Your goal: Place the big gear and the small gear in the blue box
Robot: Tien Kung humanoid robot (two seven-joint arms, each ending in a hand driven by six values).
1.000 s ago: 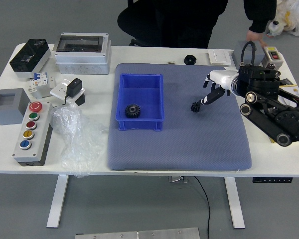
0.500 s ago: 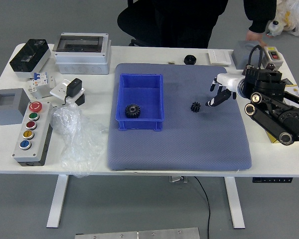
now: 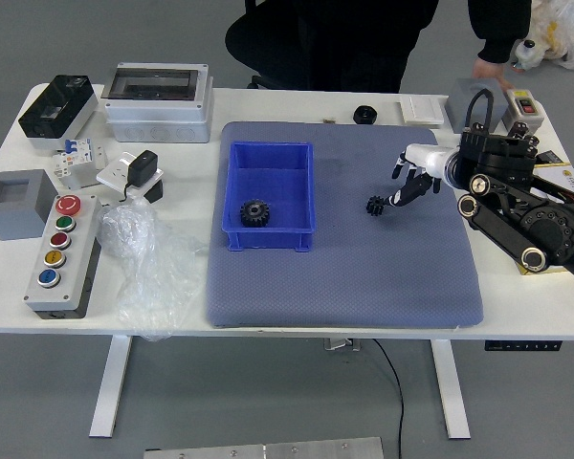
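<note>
My right hand [image 3: 398, 185] reaches in from the right over the grey mat, fingers spread and holding nothing. Its lower fingertip is right beside the small black gear [image 3: 375, 206], which lies on the mat; whether they touch I cannot tell. Inside the blue box [image 3: 306, 182], toward its near left corner, rests the larger black gear [image 3: 254, 213]. The left arm does not show.
A button panel [image 3: 75, 258], clear plastic bag [image 3: 151, 268] and grey boxes stand left of the mat [image 3: 344, 287]. A person stands at the far side, one hand [image 3: 489, 70] by a grey box at the far right corner. A black round part [image 3: 364, 115] sits beyond the mat.
My right hand first drew back to the right from the small gear, then came left again beside it. The gear and the box stayed in place.
</note>
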